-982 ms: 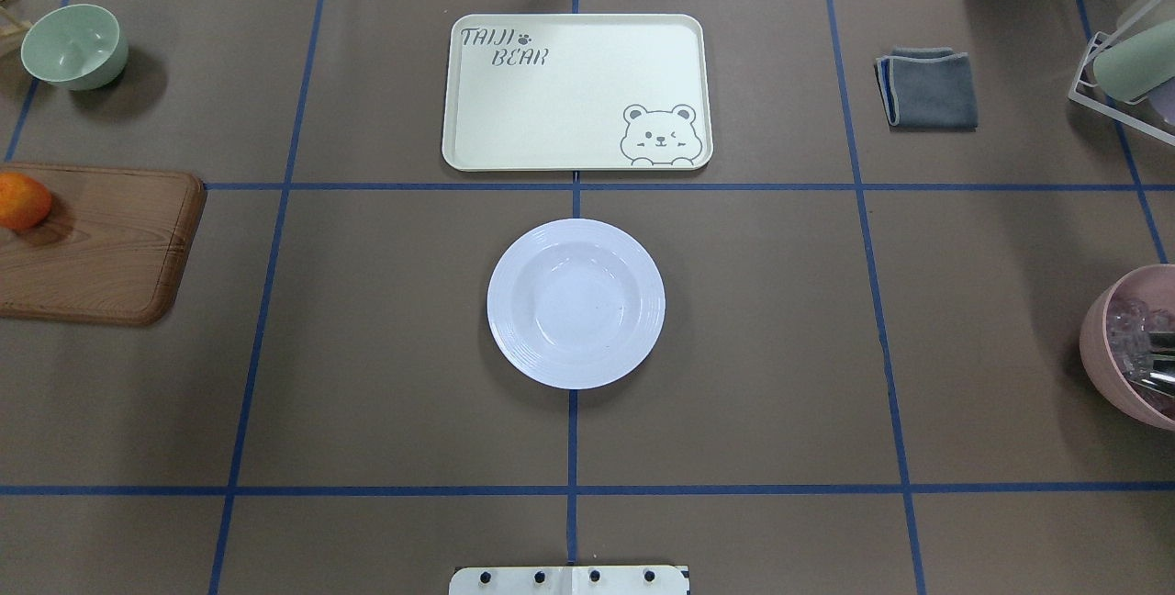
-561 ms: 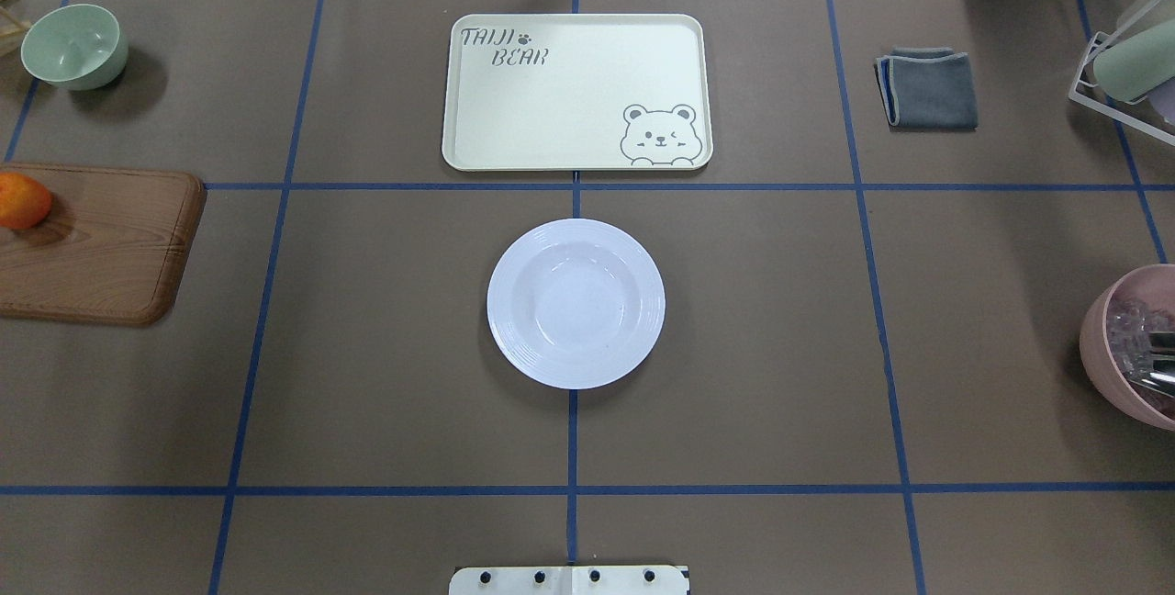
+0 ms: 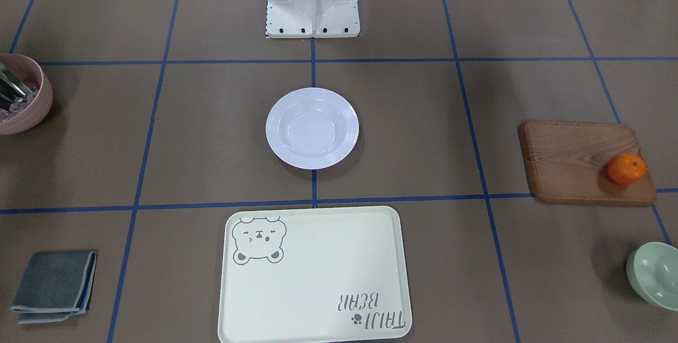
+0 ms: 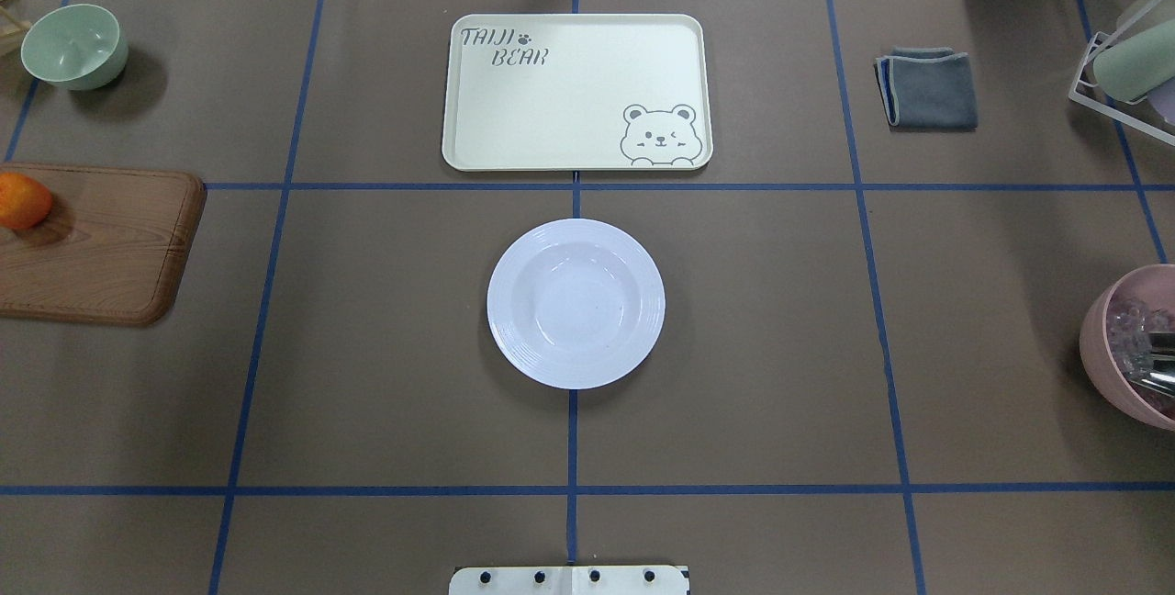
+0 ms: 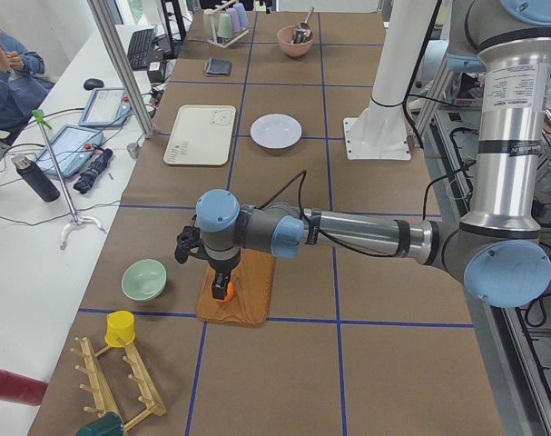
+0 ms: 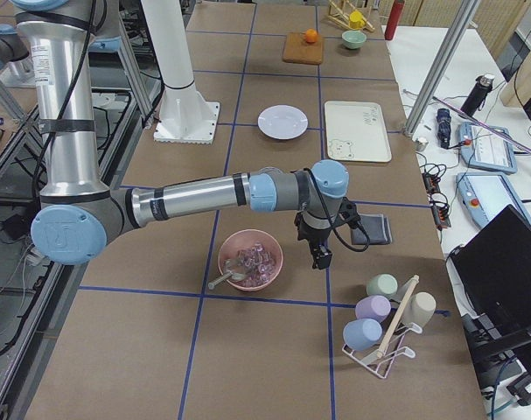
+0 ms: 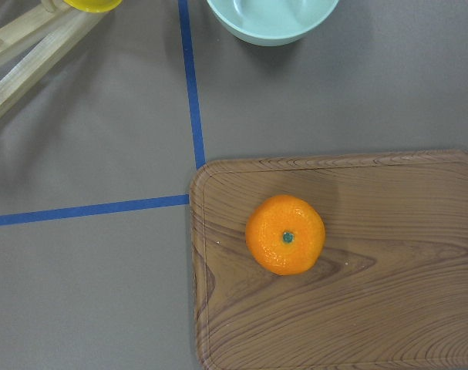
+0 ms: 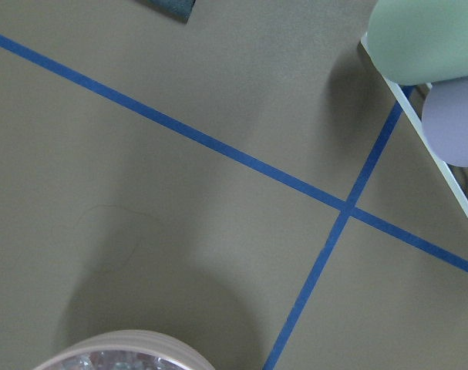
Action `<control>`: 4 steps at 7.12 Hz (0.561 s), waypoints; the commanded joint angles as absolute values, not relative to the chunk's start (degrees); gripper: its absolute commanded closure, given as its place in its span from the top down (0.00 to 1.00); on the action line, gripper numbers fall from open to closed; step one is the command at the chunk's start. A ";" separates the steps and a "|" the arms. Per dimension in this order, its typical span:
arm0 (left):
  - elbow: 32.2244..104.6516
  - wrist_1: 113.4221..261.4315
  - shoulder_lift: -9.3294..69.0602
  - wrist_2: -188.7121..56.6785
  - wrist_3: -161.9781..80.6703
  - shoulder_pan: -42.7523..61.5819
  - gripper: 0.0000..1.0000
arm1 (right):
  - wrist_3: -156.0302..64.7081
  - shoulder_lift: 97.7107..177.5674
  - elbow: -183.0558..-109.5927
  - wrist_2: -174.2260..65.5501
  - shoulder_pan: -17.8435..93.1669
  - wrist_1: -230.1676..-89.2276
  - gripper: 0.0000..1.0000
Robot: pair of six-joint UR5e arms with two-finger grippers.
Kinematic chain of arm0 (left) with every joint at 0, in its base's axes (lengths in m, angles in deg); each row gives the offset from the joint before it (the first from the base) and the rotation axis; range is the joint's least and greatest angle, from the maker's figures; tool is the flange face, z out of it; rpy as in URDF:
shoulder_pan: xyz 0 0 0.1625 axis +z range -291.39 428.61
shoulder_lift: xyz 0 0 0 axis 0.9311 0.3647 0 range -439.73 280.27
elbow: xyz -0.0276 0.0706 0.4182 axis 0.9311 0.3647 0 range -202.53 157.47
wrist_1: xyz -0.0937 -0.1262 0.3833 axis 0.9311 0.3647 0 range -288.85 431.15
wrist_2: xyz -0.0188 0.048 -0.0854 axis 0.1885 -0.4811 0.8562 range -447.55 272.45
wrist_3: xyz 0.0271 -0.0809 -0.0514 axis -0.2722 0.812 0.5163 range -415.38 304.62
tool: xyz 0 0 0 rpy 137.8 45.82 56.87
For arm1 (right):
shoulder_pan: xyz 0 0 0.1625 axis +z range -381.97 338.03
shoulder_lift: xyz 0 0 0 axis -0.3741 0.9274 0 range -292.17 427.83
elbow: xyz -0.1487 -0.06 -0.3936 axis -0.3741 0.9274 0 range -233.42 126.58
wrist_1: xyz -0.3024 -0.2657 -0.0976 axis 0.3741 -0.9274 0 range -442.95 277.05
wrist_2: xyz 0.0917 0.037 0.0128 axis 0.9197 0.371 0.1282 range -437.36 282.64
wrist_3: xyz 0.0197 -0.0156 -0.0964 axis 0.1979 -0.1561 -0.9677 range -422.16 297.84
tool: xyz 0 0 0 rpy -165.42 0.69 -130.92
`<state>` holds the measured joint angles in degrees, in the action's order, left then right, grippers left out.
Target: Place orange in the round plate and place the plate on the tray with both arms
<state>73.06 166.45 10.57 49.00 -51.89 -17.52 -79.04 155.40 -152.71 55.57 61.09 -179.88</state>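
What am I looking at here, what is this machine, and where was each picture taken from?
This is a robot: a left arm and a right arm at a table, each ending in a gripper. Two pictures look down on the table, from behind the robot and from across it; two come from the table's ends; two from cameras on the wrists. The left gripper hangs over an orange on a wooden board; the right gripper hangs beside a pink bowl. Also there: a white plate, a cream tray, a green bowl, a grey cloth. Nothing grips the orange; whether the grippers are open, I cannot tell.
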 commanded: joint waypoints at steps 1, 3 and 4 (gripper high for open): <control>70.92 169.47 11.32 48.33 -51.96 -12.29 0.97 | -79.12 155.72 -152.56 57.73 61.09 -179.89 1.00; 63.38 180.96 13.07 47.98 -51.78 -8.76 0.97 | -79.39 156.07 -152.56 57.73 61.09 -178.50 1.00; 59.68 182.14 15.78 43.80 -51.95 -8.12 0.97 | -79.04 156.07 -152.38 57.90 60.65 -178.14 1.00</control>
<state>64.31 178.69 13.15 47.15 -51.84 -9.66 -79.33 156.03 -152.53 57.73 60.97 -178.87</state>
